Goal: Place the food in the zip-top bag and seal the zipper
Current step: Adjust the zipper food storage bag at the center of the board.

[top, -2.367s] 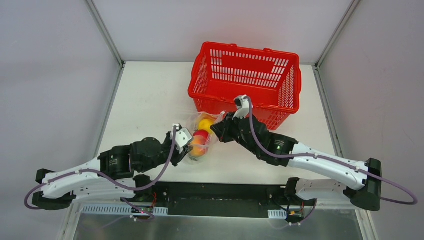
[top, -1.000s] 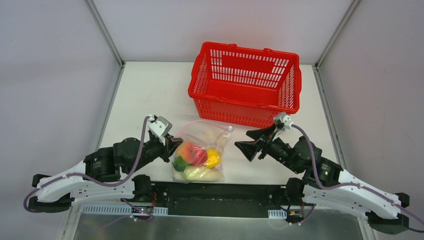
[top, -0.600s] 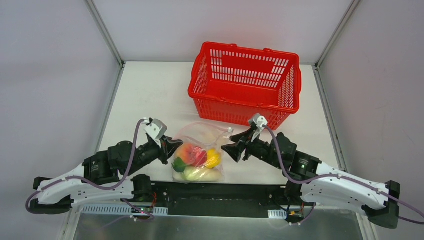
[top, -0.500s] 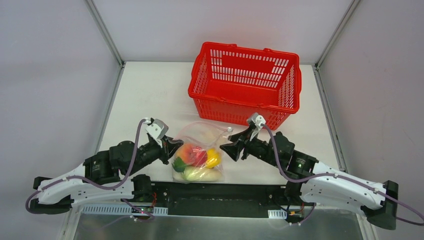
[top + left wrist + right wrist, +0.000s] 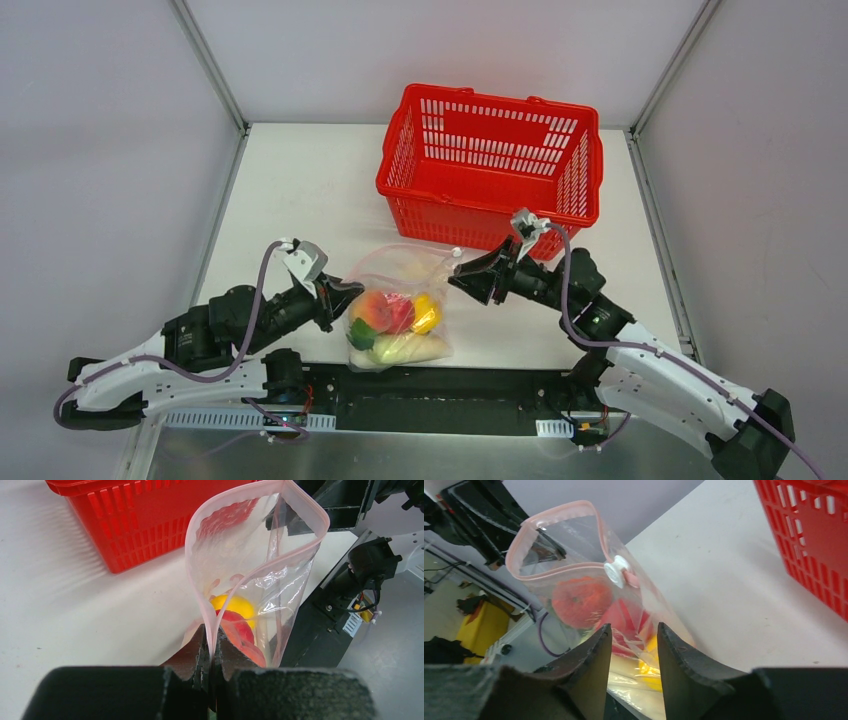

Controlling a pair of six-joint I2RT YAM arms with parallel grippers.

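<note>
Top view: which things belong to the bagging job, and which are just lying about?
Job: zip-top bag; food inside it; zipper, mouth not yet sealed; left tool pinching the bag's zipper edge; right tool open beside the bag.
Lying about: red basket, behind the bag.

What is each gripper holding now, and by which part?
The left gripper is shut on the clear plastic zip-top bag, pinching its pinkish-red zipper strip at one end of the mouth. The right gripper holds nothing; its jaws stand apart.
</note>
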